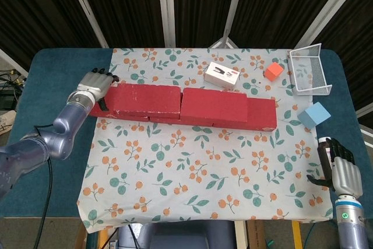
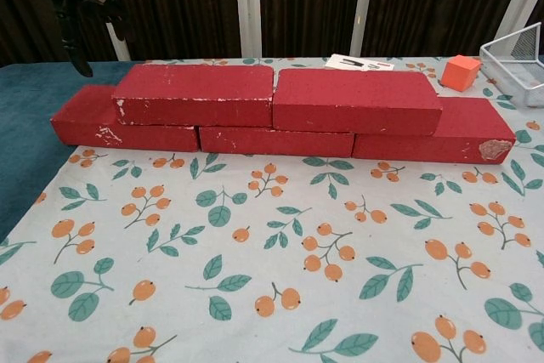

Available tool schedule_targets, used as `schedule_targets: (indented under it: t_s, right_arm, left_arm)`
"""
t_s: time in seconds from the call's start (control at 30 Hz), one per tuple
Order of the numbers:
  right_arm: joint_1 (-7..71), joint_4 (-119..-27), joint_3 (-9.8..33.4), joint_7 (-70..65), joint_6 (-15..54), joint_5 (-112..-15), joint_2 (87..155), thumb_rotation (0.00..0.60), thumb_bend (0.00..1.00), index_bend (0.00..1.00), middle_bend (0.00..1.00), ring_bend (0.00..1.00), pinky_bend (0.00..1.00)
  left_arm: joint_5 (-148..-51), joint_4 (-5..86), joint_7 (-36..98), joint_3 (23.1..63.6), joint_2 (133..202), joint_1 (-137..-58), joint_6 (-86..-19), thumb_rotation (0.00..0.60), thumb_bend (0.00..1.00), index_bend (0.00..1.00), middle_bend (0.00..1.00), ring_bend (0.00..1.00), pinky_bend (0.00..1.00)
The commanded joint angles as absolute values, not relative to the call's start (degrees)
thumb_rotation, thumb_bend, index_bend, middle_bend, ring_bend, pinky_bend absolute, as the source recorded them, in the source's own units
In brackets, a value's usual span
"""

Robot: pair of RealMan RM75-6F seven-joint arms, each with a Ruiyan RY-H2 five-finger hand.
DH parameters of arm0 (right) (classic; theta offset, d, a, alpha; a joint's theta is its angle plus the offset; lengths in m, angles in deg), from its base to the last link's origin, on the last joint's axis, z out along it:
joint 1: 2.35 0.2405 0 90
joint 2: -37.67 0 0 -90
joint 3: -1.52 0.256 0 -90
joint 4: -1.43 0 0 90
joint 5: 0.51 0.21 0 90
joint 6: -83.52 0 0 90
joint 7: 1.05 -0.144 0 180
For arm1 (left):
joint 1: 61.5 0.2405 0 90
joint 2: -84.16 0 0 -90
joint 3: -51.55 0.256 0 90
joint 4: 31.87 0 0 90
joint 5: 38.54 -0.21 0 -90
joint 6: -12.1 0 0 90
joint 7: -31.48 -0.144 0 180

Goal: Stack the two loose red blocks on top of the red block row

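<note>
Two red blocks lie on top of the red block row (image 1: 261,115): the left upper block (image 1: 143,100) (image 2: 195,95) and the right upper block (image 1: 213,106) (image 2: 357,99), end to end. The row's left end (image 2: 85,121) and right end (image 2: 463,138) stick out below them. My left hand (image 1: 93,83) (image 2: 72,2) hovers above the row's left end, fingers apart, holding nothing and touching no block. By the table's near right corner sits my right hand (image 1: 340,167), a dark bottle between its thumb and fingers.
Behind the row lie a white box (image 1: 222,75) (image 2: 361,63) and an orange cube (image 1: 273,72) (image 2: 460,72). A wire basket (image 1: 310,71) (image 2: 518,61) stands at the back right. A light blue cube (image 1: 314,114) lies right of the row.
</note>
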State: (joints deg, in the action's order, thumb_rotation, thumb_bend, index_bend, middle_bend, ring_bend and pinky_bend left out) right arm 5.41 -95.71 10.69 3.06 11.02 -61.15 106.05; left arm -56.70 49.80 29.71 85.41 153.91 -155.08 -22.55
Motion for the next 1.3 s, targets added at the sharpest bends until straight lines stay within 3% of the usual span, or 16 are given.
schedule_targets:
  t_s: [0.03, 0.53, 1.3]
  right_arm:
    - [5.3, -95.7, 10.6, 3.0, 11.0, -61.3, 106.1, 0.6, 0.05, 0.02, 0.02, 0.0, 0.0]
    - [5.6, -95.6, 10.4, 3.0, 11.6, -61.3, 106.1, 0.6, 0.05, 0.02, 0.02, 0.0, 0.0]
    - [5.9, -95.2, 10.5, 3.3, 12.0, -60.7, 106.5, 0.6, 0.05, 0.02, 0.02, 0.0, 0.0]
  left_arm:
    - [-58.6, 50.7, 29.7, 83.7, 152.2, -152.1, -23.5, 0.6, 0.0, 0.18, 0.13, 0.0, 0.02]
    - [-60.6, 45.0, 25.3, 78.1, 154.4, -143.1, -18.5, 0.6, 0.0, 0.16, 0.13, 0.0, 0.02]
    - [-55.9, 37.6, 19.3, 73.5, 159.7, -142.3, -13.8, 0.6, 0.0, 0.16, 0.13, 0.0, 0.02]
